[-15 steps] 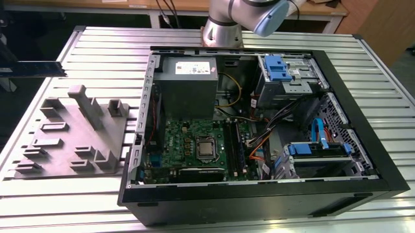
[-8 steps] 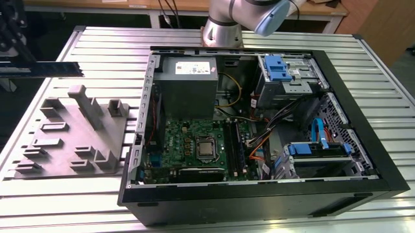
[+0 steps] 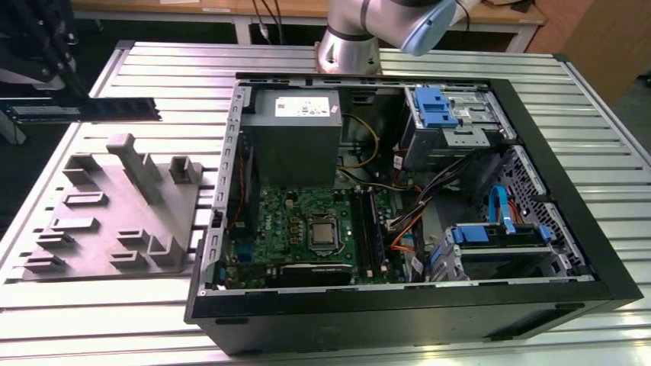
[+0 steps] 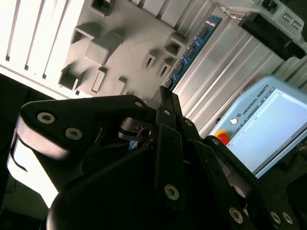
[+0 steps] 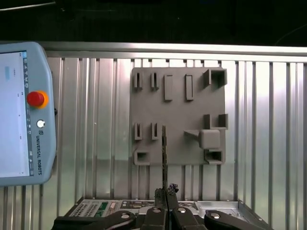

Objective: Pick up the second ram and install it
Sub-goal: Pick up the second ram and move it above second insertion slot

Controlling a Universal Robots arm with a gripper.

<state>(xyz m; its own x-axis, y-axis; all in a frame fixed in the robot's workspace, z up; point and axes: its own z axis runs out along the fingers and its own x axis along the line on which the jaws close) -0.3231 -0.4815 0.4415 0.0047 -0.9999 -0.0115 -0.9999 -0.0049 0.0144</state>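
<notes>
Jaws (image 5: 165,195) closed narrow on the middle of the second ram (image 5: 164,158). In the first wrist view I see it edge-on, running out across the grey holder tray (image 5: 182,110). In the exterior view the second ram (image 3: 87,110) lies level, near the tray but not touching it. It sits to the exterior view's left of the open computer case (image 3: 407,305), well apart from the green motherboard (image 3: 295,217). A teach pendant (image 5: 21,115) shows beside the tray over the slatted tabletop (image 5: 268,120).
</notes>
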